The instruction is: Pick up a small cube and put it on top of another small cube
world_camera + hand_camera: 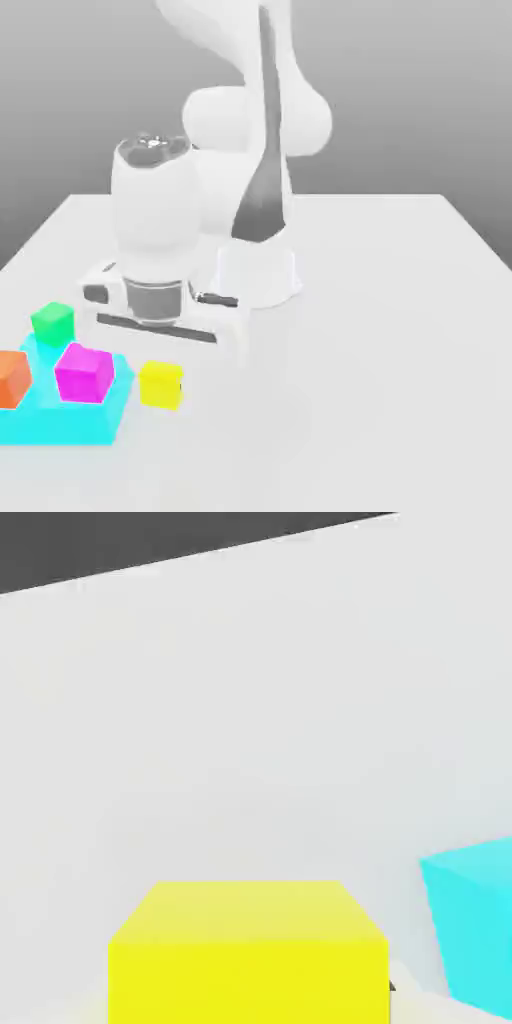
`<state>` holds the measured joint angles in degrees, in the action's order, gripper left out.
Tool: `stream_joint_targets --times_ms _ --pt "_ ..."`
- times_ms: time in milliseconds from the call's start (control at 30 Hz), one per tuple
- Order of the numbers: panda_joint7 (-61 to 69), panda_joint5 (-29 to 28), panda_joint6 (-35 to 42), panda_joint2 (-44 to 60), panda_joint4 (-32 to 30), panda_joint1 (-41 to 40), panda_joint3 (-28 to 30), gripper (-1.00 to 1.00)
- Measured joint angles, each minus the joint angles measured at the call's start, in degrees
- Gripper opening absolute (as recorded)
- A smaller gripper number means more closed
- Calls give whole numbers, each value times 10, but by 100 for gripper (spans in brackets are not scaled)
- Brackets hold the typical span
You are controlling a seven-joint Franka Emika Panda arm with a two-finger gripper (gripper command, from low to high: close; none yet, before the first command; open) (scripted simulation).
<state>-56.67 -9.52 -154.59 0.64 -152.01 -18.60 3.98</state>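
Observation:
The small yellow cube [161,385] rests at table level beside a cyan platform. My gripper [161,368] hangs straight down over it, shut on it, with the white hand [160,315] just above. In the hand view the yellow cube [248,952] looms large and very close. The small green cube [53,322] stands at the far edge of the cyan platform, toward the exterior view's left of my hand, with nothing on top of it.
A flat cyan platform [70,420] [475,932] lies at the exterior view's lower left. It carries a larger magenta cube [84,372] and an orange cube [12,378] at the picture's edge. The arm's white base [255,275] stands behind my hand.

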Motion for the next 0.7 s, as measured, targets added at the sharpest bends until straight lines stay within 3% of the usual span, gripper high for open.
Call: stream_joint_targets --times_ms 167,400,600,633,700 --pt "-118 -13 57 -57 -1 -75 35 -100" --pt "-249 18 129 -145 -25 -162 93 -100" --pt "-248 61 35 -76 -58 -170 114 -100" --pt "-245 65 20 -63 -60 -169 115 100" --pt "-245 65 20 -63 -60 -169 115 100"
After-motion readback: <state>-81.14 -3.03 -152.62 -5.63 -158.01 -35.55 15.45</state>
